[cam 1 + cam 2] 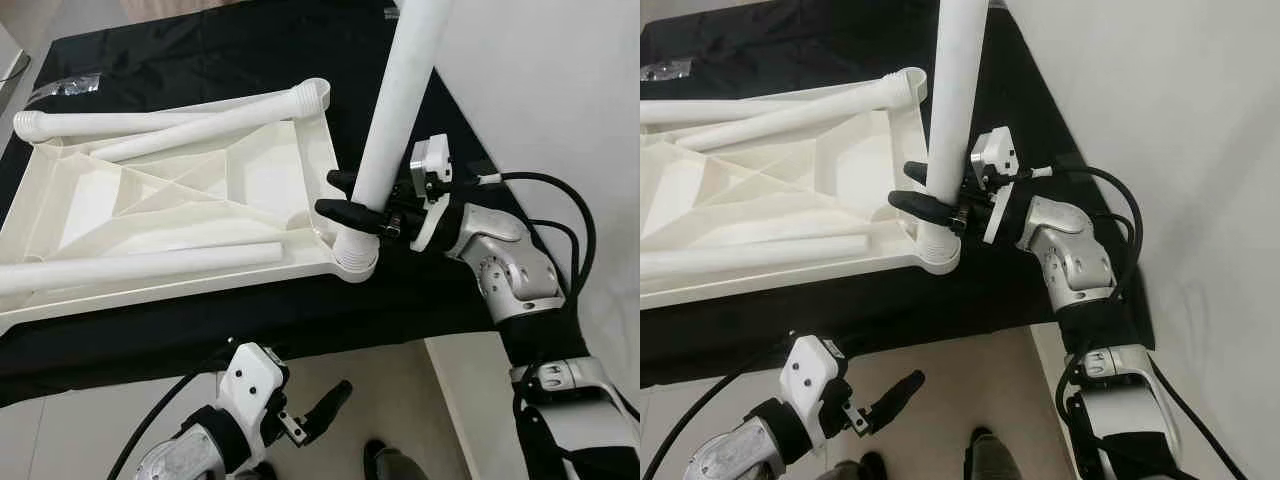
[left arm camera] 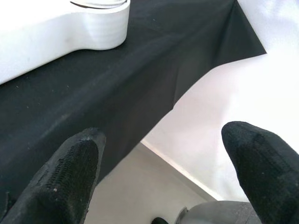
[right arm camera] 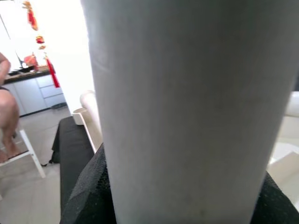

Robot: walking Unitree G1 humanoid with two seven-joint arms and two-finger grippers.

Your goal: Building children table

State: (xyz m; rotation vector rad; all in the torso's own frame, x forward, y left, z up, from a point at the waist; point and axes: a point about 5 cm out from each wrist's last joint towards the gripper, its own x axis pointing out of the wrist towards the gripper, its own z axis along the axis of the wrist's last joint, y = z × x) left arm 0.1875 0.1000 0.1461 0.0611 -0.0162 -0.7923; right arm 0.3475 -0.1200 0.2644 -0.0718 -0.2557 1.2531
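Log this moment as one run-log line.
right gripper: shut on upright table leg | leg base in tabletop corner socket | left gripper: open, idle below black cloth

Smooth white plastic tabletop (image 1: 250, 190), matt black cloth (image 1: 200, 60)

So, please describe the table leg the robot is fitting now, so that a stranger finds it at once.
On the black cloth lies the upturned white tabletop. At its near right corner socket stands one white leg, gripped by the right pincer. It alone is upright; the other legs lie flat.
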